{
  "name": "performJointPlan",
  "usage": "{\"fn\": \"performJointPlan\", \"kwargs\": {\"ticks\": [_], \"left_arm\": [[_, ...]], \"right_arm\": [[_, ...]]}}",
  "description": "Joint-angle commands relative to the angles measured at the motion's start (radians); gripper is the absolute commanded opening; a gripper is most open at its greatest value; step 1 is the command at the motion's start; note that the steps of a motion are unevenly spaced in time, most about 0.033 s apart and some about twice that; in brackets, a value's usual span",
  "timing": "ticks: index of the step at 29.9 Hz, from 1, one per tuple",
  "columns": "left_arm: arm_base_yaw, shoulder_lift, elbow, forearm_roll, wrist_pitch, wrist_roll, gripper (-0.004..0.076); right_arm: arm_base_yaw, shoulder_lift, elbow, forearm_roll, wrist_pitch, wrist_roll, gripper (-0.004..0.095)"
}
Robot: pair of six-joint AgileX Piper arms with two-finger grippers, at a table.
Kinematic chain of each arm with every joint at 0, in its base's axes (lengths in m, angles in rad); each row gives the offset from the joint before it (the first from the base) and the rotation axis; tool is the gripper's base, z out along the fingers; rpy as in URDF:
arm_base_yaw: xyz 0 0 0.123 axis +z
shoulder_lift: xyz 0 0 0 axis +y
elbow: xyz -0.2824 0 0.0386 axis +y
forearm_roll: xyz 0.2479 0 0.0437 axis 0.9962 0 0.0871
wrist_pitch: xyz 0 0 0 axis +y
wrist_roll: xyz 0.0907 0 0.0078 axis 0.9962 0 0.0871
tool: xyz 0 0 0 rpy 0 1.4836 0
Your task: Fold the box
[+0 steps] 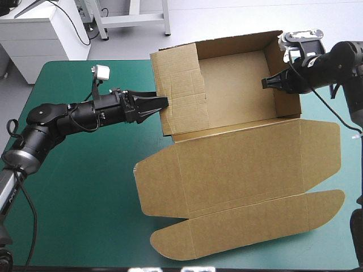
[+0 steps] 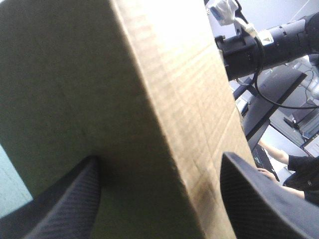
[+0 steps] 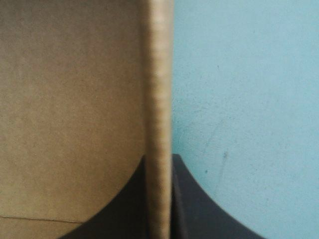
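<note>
- Brown cardboard box (image 1: 238, 158): black-finned right gripper (image 1: 264, 83), upper right, pinches its wall (image 1: 289, 102); slipping splays it.
- Left gripper (image 1: 165, 102), wide, seemingly straddles the opposite wall (image 1: 181, 85); pushing may buckle it.

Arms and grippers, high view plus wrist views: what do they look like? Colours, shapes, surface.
The left arm and right arm are mostly black, built of tube-like links with rounded joints. The left gripper and right gripper each end in two broad black fingers, fin-shaped, wide at the base and tapering to a point. Close up, the left fingers show a fine ribbed weave. No markings are visible.
</note>
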Motion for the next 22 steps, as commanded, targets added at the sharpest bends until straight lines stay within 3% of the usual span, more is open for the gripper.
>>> {"fn": "performJointPlan", "kwargs": {"ticks": [1,11,17,22], "left_arm": [[-0.003,-0.027,-0.083,-0.051,0.007,-0.041,0.0492],[-0.027,0.055,-0.351,0.327,-0.023,-0.404,0.0491],[-0.128,0.104,-0.509,0.637,-0.051,-0.623,0.0491],[-0.22,0.129,-0.613,0.997,-0.072,-0.894,0.0491]], "right_arm": [[0.001,-0.046,-0.026,0.032,-0.042,0.026,-0.0017],[0.078,-0.033,-0.026,-0.058,-0.1,0.114,-0.0012],[0.131,-0.031,-0.026,-0.074,-0.166,0.18,-0.0012],[0.133,-0.029,-0.026,-0.063,-0.162,0.192,-0.0013]]}}
